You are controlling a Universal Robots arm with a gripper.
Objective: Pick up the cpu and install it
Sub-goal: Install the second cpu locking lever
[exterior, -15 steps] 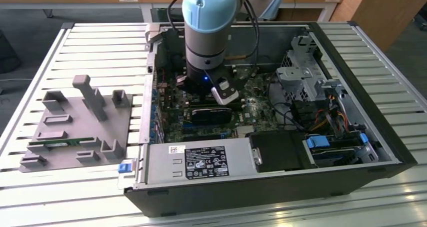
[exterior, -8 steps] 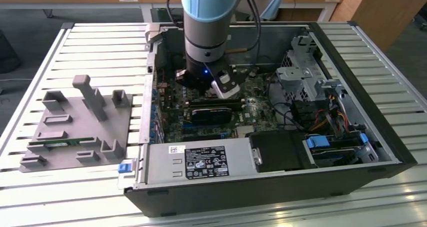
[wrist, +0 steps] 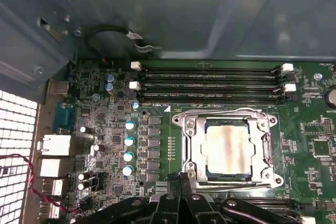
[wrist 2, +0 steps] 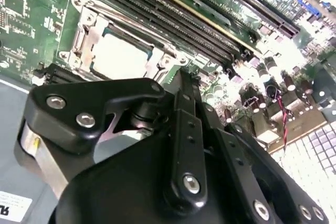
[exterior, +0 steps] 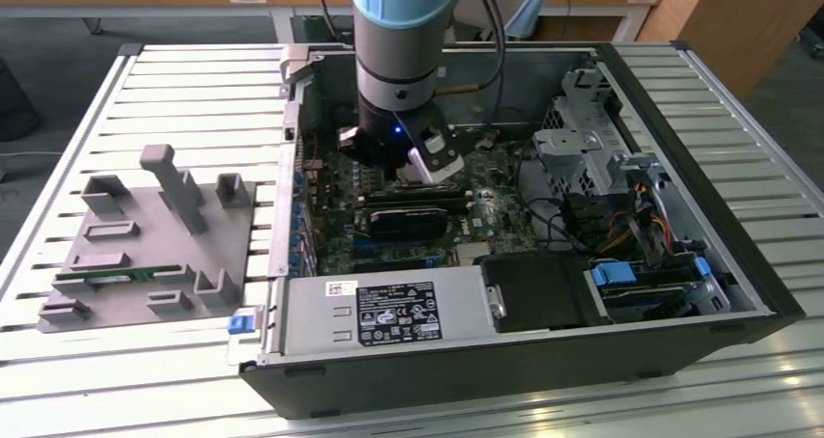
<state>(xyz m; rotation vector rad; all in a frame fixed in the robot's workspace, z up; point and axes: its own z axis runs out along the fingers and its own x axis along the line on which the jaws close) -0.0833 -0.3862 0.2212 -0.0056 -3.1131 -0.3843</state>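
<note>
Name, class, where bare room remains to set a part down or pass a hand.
Free: slatted table beyond the grey holder tray, and along the case on the exterior view's right. Crowded: the motherboard around the seated cpu, beneath the gripper.

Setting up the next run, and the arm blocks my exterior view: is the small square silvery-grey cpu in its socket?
Observer: Yes. In both wrist views the small square silvery-grey cpu lies flat inside the metal socket frame.
Operator: Is the pincer holding anything?
Observer: No. In the first wrist view the pincer is shut on nothing, just beside the frame's edge.
Operator: Any memory fitted?
Observer: One of the long black memory slots beside the socket holds a stick.
</note>
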